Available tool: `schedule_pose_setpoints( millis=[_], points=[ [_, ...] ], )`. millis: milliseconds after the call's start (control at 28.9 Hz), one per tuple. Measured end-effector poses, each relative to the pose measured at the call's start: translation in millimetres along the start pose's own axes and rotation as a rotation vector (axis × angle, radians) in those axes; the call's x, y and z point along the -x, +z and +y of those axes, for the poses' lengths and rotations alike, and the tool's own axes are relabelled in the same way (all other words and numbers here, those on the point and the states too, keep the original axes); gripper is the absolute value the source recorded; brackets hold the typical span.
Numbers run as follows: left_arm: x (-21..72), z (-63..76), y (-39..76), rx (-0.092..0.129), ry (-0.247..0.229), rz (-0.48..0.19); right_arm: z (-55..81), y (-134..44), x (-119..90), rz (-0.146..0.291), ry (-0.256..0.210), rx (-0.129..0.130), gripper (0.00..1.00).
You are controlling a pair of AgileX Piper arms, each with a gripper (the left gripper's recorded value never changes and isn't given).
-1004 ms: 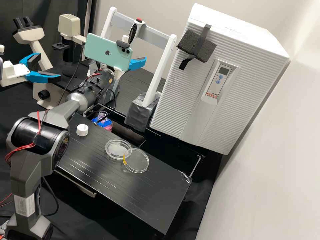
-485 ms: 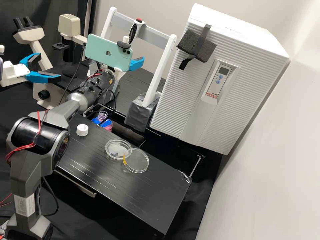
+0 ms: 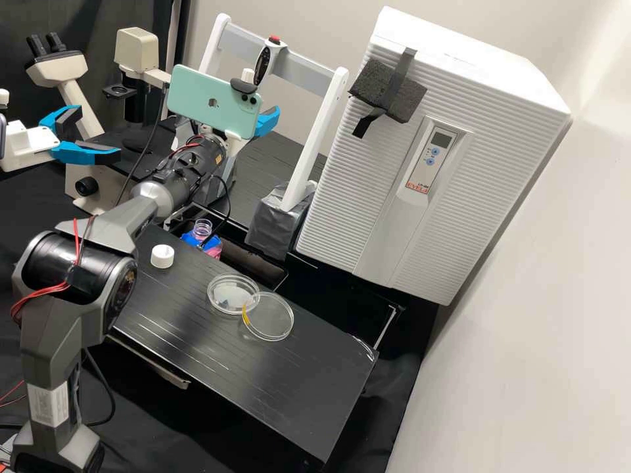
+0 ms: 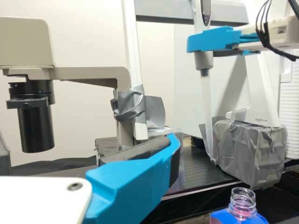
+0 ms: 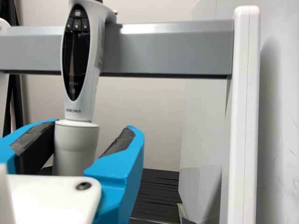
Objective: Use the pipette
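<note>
The white pipette with a dark display hangs on the crossbar of the white stand. My right gripper, with a mint green phone mounted on it, straddles the pipette's lower body. In the right wrist view the pipette stands between the fingers of my right gripper, which is open, with a gap on one side. The left wrist view shows that right gripper from the side, with the pipette's shaft below it. My left gripper is open at the far left by the microscope. An open bottle of pink liquid stands behind the black platform.
On the black platform lie a white cap and two clear petri dishes. A large white ribbed machine fills the right. A microscope stands at the left. Grey tape wraps the stand's foot.
The right gripper's visible blue finger has shifted left, closer in toward the pipette. The left gripper, bottle and dishes have not moved.
</note>
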Motion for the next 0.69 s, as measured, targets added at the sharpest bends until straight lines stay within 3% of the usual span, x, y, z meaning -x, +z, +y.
schedule_pose_setpoints(
  millis=[692],
  points=[
    [0.0, 0.4, -1.5, -0.001, 0.001, 0.005, -2.3, -4.7, 0.2, 0.012, -0.006, 0.022, 0.0]
  ],
)
